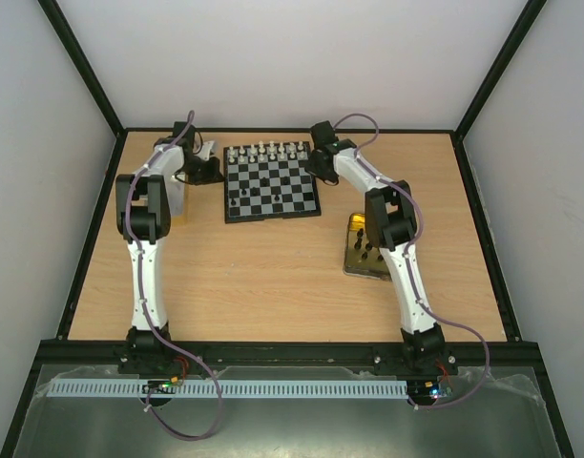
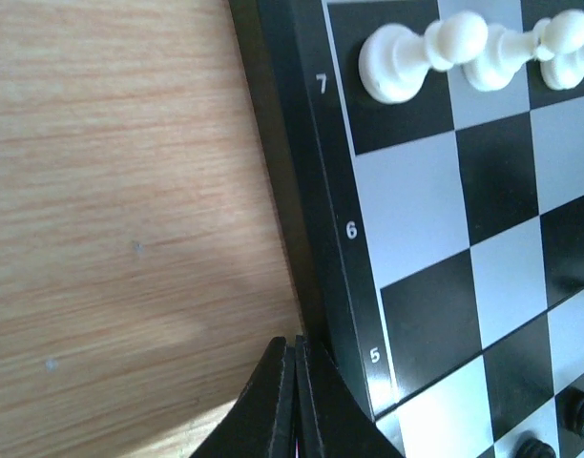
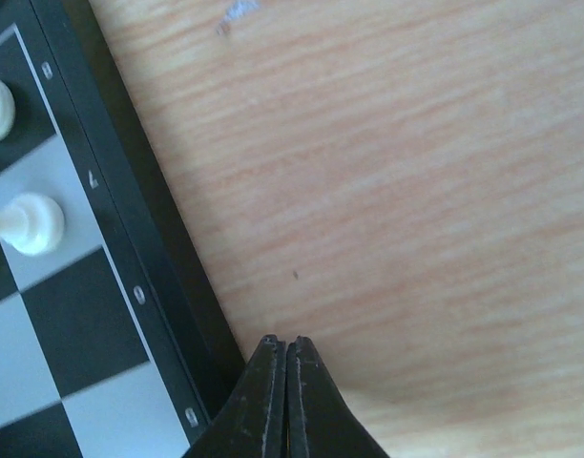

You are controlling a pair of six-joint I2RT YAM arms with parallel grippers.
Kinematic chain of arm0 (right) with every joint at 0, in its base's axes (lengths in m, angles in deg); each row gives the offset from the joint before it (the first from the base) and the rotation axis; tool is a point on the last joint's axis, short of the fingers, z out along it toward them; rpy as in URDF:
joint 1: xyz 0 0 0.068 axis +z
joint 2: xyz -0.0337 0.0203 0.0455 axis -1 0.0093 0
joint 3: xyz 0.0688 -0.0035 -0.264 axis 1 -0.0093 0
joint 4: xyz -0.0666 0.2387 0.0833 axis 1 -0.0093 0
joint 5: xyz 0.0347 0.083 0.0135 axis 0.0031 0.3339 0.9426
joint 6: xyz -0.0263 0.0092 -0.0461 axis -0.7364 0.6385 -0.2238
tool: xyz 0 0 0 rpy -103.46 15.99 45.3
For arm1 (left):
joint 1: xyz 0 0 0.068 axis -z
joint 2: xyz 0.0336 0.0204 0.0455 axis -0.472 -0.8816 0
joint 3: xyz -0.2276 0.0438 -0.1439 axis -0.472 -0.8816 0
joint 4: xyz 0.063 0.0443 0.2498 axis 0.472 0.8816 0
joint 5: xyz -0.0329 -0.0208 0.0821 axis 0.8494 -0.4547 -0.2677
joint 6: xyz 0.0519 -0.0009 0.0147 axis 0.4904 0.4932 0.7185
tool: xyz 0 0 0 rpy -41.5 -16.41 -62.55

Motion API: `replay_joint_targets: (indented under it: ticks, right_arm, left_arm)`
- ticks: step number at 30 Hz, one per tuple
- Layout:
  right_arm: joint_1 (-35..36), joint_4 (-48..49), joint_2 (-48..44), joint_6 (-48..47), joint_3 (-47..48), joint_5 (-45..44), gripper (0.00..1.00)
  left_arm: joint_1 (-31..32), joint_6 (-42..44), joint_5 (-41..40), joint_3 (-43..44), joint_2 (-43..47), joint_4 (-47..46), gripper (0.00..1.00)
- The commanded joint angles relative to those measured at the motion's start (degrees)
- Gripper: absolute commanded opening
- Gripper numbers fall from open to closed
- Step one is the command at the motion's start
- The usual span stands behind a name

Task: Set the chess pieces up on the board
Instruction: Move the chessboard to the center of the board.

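Observation:
The board (image 1: 271, 196) lies at the far middle of the table. White chess pieces (image 1: 268, 150) fill its two far rows, and a few black pieces (image 1: 264, 178) stand scattered on its squares. My left gripper (image 1: 216, 173) is shut and empty at the board's left rim. In the left wrist view its tips (image 2: 294, 342) touch the black rim (image 2: 306, 191) by row 5, with white pawns (image 2: 397, 62) ahead. My right gripper (image 1: 323, 170) is shut and empty at the right rim. In the right wrist view, its tips (image 3: 285, 342) sit beside the rim (image 3: 130, 219), near a white pawn (image 3: 30, 224).
A shiny gold tray (image 1: 354, 250) with several black pieces lies right of the board, partly under the right arm. A pale tray-like object (image 1: 180, 202) shows under the left arm. Black frame rails edge the wooden table (image 1: 273, 286).

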Motion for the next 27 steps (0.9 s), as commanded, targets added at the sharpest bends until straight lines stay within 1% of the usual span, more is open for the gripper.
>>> replay_joint_targets:
  ticks: [1,14,27]
  right_arm:
    - [5.19,-3.08,-2.12,-1.14,-6.04,4.82,0.02]
    - [7.31,-1.3,-6.83,-1.4,-12.35,4.35,0.02]
    - [9.44,0.59,-12.15,-1.39,-19.7,4.02,0.02]
  left_arm:
    - [4.93,0.75,3.3,-3.32,0.58,5.6,0.02]
    - [8.24,1.07,1.99,-7.5,5.74,4.35,0.02]
    - [10.0,1.64,2.5,-15.48,12.55,3.5,0.02]
